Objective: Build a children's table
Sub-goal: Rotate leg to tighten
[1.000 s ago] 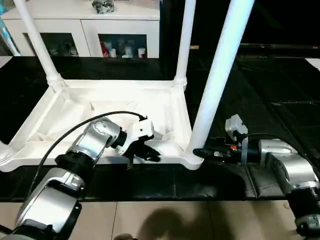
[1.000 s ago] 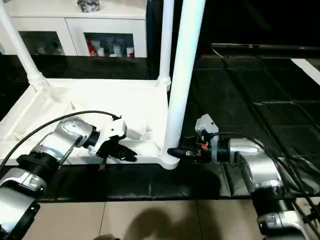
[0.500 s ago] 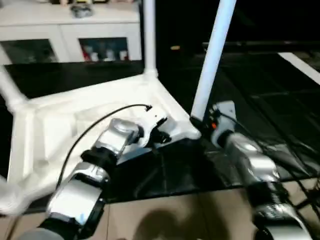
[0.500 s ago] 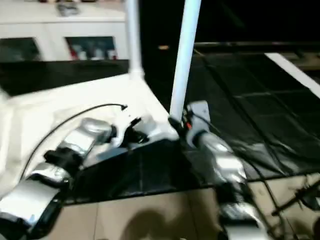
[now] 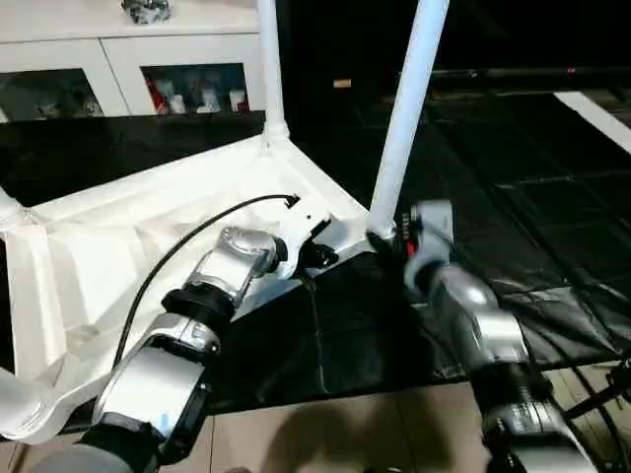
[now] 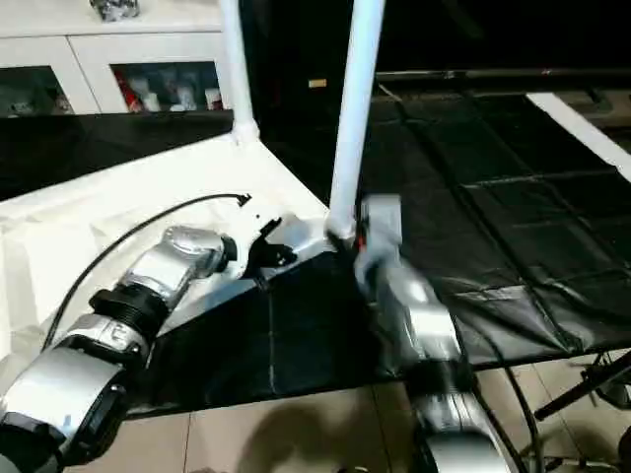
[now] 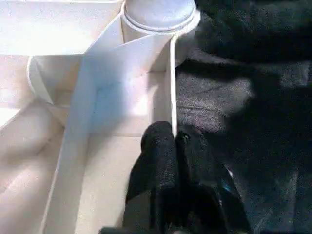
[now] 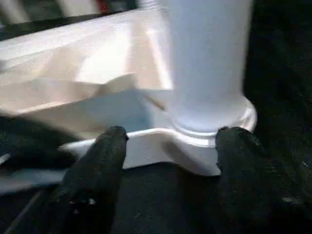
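The white tabletop (image 5: 118, 246) lies upside down on the black mat, ribbed side up. One white leg (image 5: 404, 108) stands in the corner socket (image 8: 204, 131) nearest my grippers, and another leg (image 5: 268, 69) stands at the far corner. My left gripper (image 5: 317, 254) is shut on the tabletop's thin rim wall (image 7: 171, 87), just beside that socket. My right gripper (image 8: 174, 134) is open, its two black fingers (image 8: 105, 156) standing apart on either side of the leg's base.
A white cabinet (image 5: 148, 59) with glass doors stands behind the mat. The black mat (image 5: 513, 177) stretches away to the right. Tan floor (image 5: 345, 424) lies in front, with a dark stand's feet (image 5: 611, 379) at the right edge. Another leg's socket (image 5: 6, 209) shows at the left edge.
The whole view has swung, so the camera moved. My right gripper's fingers have spread wider at the base of the near leg. The left gripper keeps its hold on the rim.
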Tool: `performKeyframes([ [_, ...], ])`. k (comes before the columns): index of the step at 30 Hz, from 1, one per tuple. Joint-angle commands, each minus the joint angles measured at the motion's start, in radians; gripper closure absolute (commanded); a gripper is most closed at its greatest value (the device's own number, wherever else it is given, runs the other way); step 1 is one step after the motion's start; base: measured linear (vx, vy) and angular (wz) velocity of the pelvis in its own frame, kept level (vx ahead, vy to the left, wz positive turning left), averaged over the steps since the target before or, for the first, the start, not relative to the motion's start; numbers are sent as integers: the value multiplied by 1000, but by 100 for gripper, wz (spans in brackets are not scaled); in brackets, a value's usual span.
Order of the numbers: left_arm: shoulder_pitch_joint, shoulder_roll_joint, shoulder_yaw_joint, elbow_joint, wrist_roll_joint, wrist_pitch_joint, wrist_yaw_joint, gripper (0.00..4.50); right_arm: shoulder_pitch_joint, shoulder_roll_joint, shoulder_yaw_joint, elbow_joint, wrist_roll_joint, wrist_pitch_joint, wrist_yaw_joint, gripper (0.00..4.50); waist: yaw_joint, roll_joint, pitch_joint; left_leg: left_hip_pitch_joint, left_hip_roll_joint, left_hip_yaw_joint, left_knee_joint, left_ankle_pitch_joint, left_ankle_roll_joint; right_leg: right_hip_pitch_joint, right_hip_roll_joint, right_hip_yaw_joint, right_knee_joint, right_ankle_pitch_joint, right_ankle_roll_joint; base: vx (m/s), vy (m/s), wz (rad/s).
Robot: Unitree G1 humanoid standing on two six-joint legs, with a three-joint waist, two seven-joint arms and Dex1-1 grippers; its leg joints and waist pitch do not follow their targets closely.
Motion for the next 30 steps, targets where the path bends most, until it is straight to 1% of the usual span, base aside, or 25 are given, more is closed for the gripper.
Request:
performKeyframes([
  [1, -8, 29, -2, -37, -9, -43, -60, 450, 20, -46, -9, -48, 29, -3, 86, 116, 9, -5, -76, 11, 21, -3, -51, -139, 117, 76, -68, 49, -55, -122, -229, 0, 0, 0],
  [3, 4, 50, -17, -46, -6, -55, -110, 450, 44, -115, -22, -78, 59, 7, 187, 98, 12, -5, -75, 12, 21, -2, -51, -154, 107, 76, -68, 49, -59, -152, -221, 0, 0, 0],
  [4, 7, 57, -22, -48, -5, -58, -125, 450, 50, -135, -26, -88, 68, 12, 220, 98, 13, -6, -74, 12, 20, -2, -51, -163, 102, 76, -68, 49, -61, -170, -218, 0, 0, 0],
  [5, 12, 69, -33, -52, -3, -68, -155, 450, 60, -176, -28, -100, 77, 13, 276, 84, 14, -6, -74, 13, 21, -2, -51, -170, 101, 75, -67, 48, -62, -180, -217, 0, 0, 0],
  [6, 16, 81, -43, -54, -1, -76, -185, 450, 66, -215, -27, -108, 85, 15, 328, 74, 15, -8, -72, 12, 21, -2, -51, -177, 98, 76, -67, 48, -63, -199, -210, 0, 0, 0],
  [8, 26, 107, -66, -63, 4, -100, -256, 450, 76, -294, -21, -120, 102, 15, 437, 55, 24, -9, -72, 12, 23, -1, -49, -176, 103, 75, -67, 48, -65, -213, -208, 0, 0, 0],
  [9, 26, 107, -66, -63, 4, -100, -256, 450, 76, -294, -21, -120, 102, 15, 437, 55, 27, -9, -73, 12, 25, -1, -49, -169, 103, 75, -68, 49, -62, -207, -209, 0, 0, 0],
  [10, 32, 122, -78, -69, 7, -116, -291, 450, 75, -323, -12, -122, 105, 17, 482, 46, 31, -8, -72, 14, 25, 0, -48, -173, 104, 71, -67, 47, -64, -216, -209, 0, 0, 0],
  [11, 34, 132, -87, -72, 10, -127, -317, 450, 75, -344, -4, -124, 110, 19, 515, 36, 36, -10, -71, 14, 24, 1, -49, -179, 100, 70, -67, 47, -65, -238, -201, 0, 0, 0],
  [12, 34, 132, -87, -72, 10, -127, -317, 450, 75, -344, -4, -124, 110, 19, 515, 28, 38, -9, -71, 15, 24, 0, -49, -183, 98, 70, -68, 46, -66, -248, -199, 0, 0, 0],
  [13, 44, 160, -111, -83, 12, -162, -397, 450, 67, -389, 25, -121, 117, 25, 599, 28, 40, -9, -72, 15, 25, -1, -49, -185, 94, 70, -69, 45, -67, -258, -198, 0, 0, 0],
  [14, 46, 165, -115, -86, 12, -171, -413, 450, 65, -395, 30, -120, 117, 26, 614, 17, 43, -11, -72, 16, 27, 0, -49, -184, 95, 69, -68, 46, -67, -260, -199, 0, 0, 0],
  [15, 53, 179, -129, -96, 9, -188, -459, 450, 60, -413, 51, -120, 115, 32, 660, 10, 45, -10, -72, 15, 27, 0, -49, -182, 96, 68, -68, 46, -66, -257, -200, 0, 0, 0],
  [17, 55, 184, -133, -100, 7, -192, -475, 450, 58, -419, 59, -121, 114, 33, 676, 4, 49, -9, -72, 15, 29, 0, -49, -181, 94, 66, -69, 47, -64, -253, -200, 0, 0, 0],
  [18, 61, 197, -148, -112, 8, -208, -519, 450, 49, -432, 92, -121, 104, 29, 722, 4, 53, -9, -72, 19, 30, 0, -50, -188, 90, 63, -69, 47, -65, -263, -200, 0, 0, 0],
  [19, 63, 201, -155, -116, 10, -214, -534, 450, 45, -435, 107, -121, 97, 26, 736, 4, 55, -11, -71, 19, 30, 1, -50, -193, 89, 63, -69, 47, -66, -272, -199, 0, 0, 0],
  [20, 64, 207, -166, -120, 14, -227, -554, 450, 35, -436, 129, -115, 83, 18, 753, 4, 59, -9, -71, 20, 30, 1, -51, -197, 85, 61, -70, 47, -67, -283, -196, 0, 0, 0],
  [23, 66, 215, -193, -128, 24, -256, -590, 450, -4, -408, 162, -65, 44, -16, 750, 4, 61, -10, -71, 21, 32, -1, -52, -202, 66, 60, -72, 49, -65, -288, -196, 0, 0, 0],
  [24, 66, 218, -200, -130, 27, -265, -602, 450, -16, -399, 173, -51, 39, -23, 756, 4, 63, -9, -72, 23, 33, -1, -52, -205, 63, 58, -74, 49, -65, -291, -198, 0, 0, 0],
  [25, 66, 219, -205, -131, 29, -273, -610, 450, -25, -392, 182, -40, 37, -30, 763, 4, 61, -9, -71, 21, 32, -1, -53, -208, 58, 60, -72, 49, -64, -292, -199, 0, 0, 0],
  [27, 65, 221, -211, -132, 33, -286, -624, 450, -39, -379, 193, -25, 39, -37, 781, 4, 64, -6, -71, 24, 33, -1, -53, -216, 57, 58, -73, 50, -65, -293, -198, 0, 0, 0],
  [29, 65, 222, -216, -136, 34, -292, -633, 450, -54, -370, 204, -13, 44, -36, 796, 4, 68, -6, -73, 22, 34, -2, -53, -203, 59, 61, -72, 50, -59, -262, -203, 0, 0, 0],
  [30, 65, 222, -216, -136, 34, -292, -633, 450, -54, -370, 204, -13, 44, -36, 796, 20, 69, -6, -74, 22, 34, -2, -53, -202, 58, 61, -72, 50, -59, -258, -204, 0, 0, 0],
])
